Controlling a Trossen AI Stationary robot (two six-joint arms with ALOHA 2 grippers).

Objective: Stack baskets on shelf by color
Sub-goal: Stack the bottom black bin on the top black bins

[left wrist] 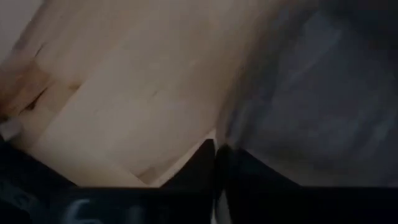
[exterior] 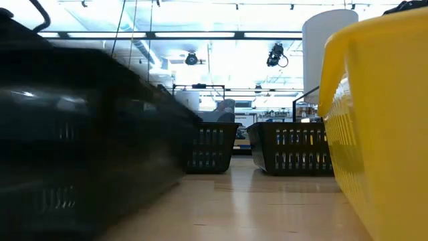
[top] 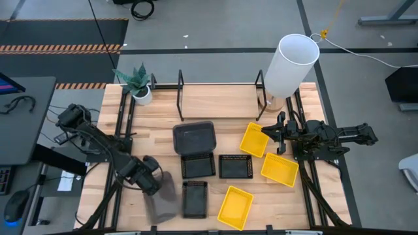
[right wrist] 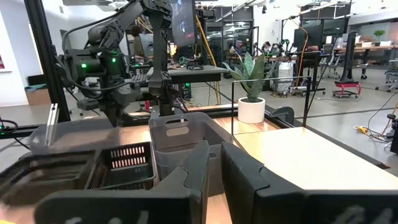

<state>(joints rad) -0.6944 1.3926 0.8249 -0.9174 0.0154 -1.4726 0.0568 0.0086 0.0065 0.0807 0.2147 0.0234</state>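
Note:
In the high view my left gripper (top: 155, 183) is near the table's near left corner, shut on a dark grey basket (top: 163, 201) that shows blurred. A second dark grey basket (top: 194, 138) sits mid-table, and the right wrist view also shows this dark grey basket (right wrist: 180, 140). Three black mesh baskets (top: 197, 166) (top: 236, 166) (top: 194, 198) and three yellow baskets (top: 254, 140) (top: 279, 169) (top: 235, 207) rest flat on the wood. The black wire shelf (top: 219, 85) stands along the far edge. My right gripper (top: 269, 132) hovers nearly closed by the far yellow basket. My left gripper (left wrist: 215, 163) pinches the dark grey basket's side wall (left wrist: 231, 127) between its two fingers, at the rim. The rest of the basket (left wrist: 317, 106) spreads away beyond the fingers, blurred. Whether the basket is lifted clear of the table I cannot tell.
A tall white cylinder (top: 291, 64) stands at the shelf's right end and a potted plant (top: 139, 87) at its left. In the low view a yellow basket (exterior: 381, 127) and a dark blurred basket (exterior: 80, 140) fill the foreground. Bare wood lies in front of the shelf.

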